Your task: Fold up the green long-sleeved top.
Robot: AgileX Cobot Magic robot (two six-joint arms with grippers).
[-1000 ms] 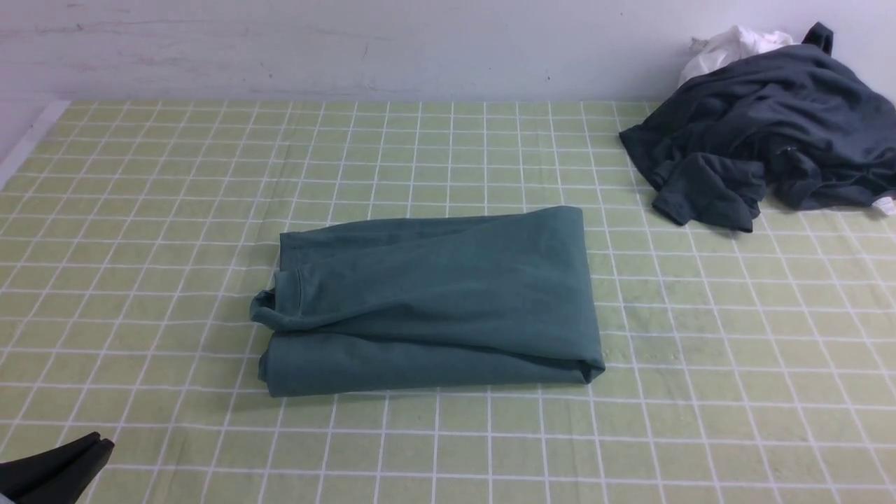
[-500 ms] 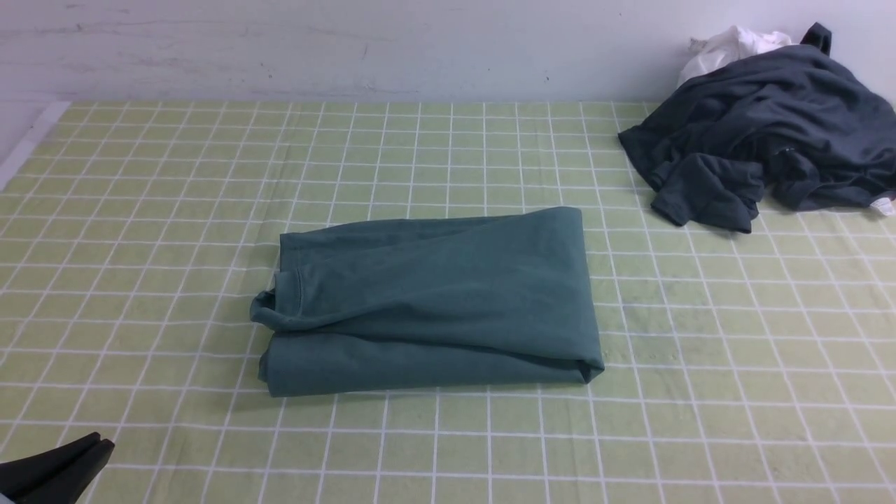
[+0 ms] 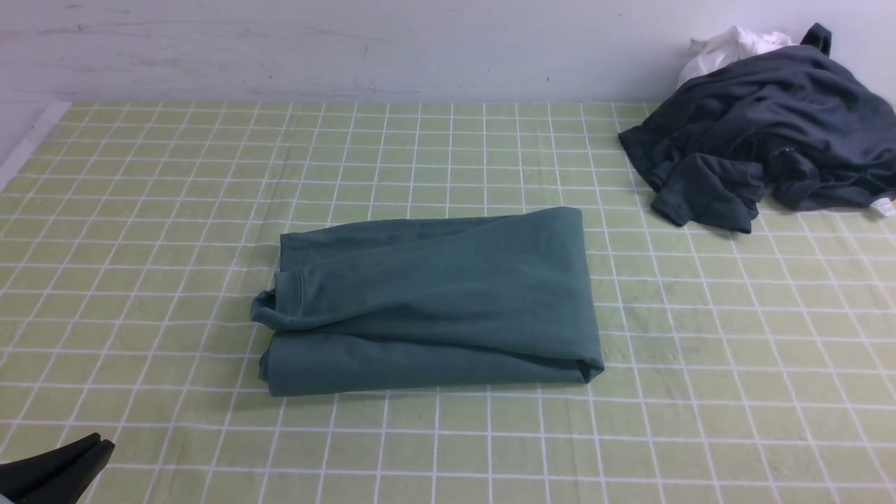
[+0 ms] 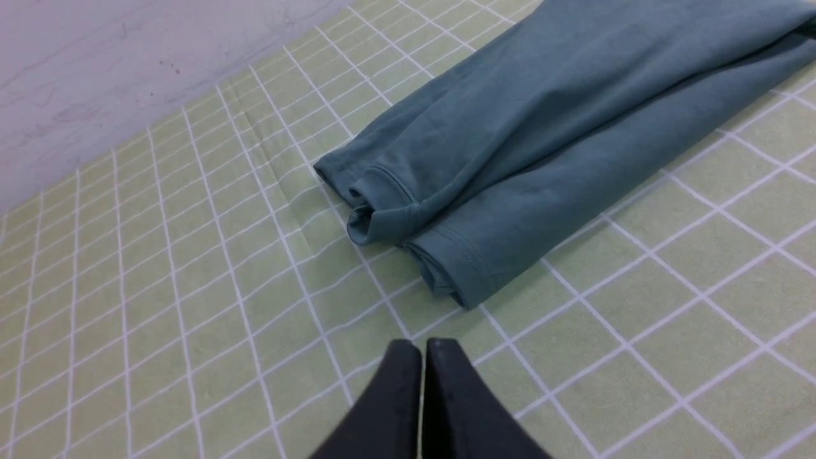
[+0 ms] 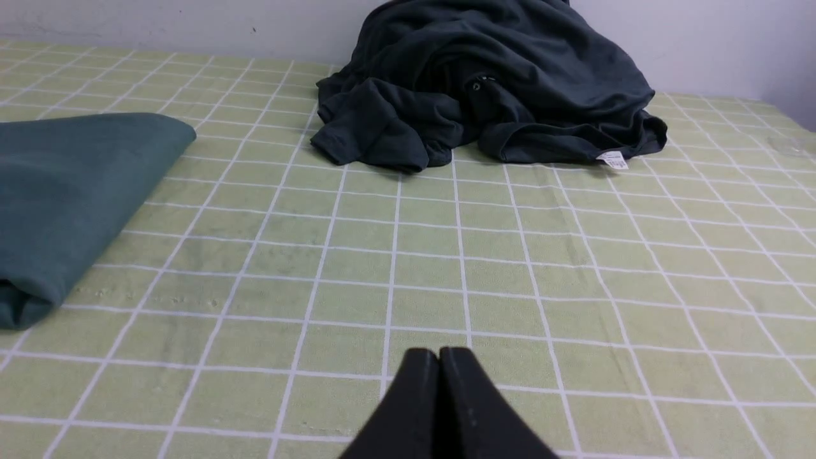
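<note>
My green top [image 3: 434, 294] lies folded up on the worktop [image 3: 700, 420]. It is longer from left to right than from near to far, so its long side runs across in front of me. It tilts just a little: the right end sits a bit farther away than the left end. The right end is one smooth fold. The loose layers and two stitched edges are at the left end. One of those layers sticks out past the others and points left. A long flap slants over the top, and a strip of cloth shows along the near side, under it.

My left claw [image 4: 424, 347] is pressed together and pinches nothing. The green top is ahead of it and off to its right, and they do not touch. The left end, with the loose layers, is the end nearer to this claw. My right claw [image 5: 438, 354] is pressed together too, with nothing in it. The green top is off to its left and farther ahead, well apart from it, and the smooth end is the one nearer to this claw.

Dark clothes [image 3: 784, 126] lie in a heap at the far right.
</note>
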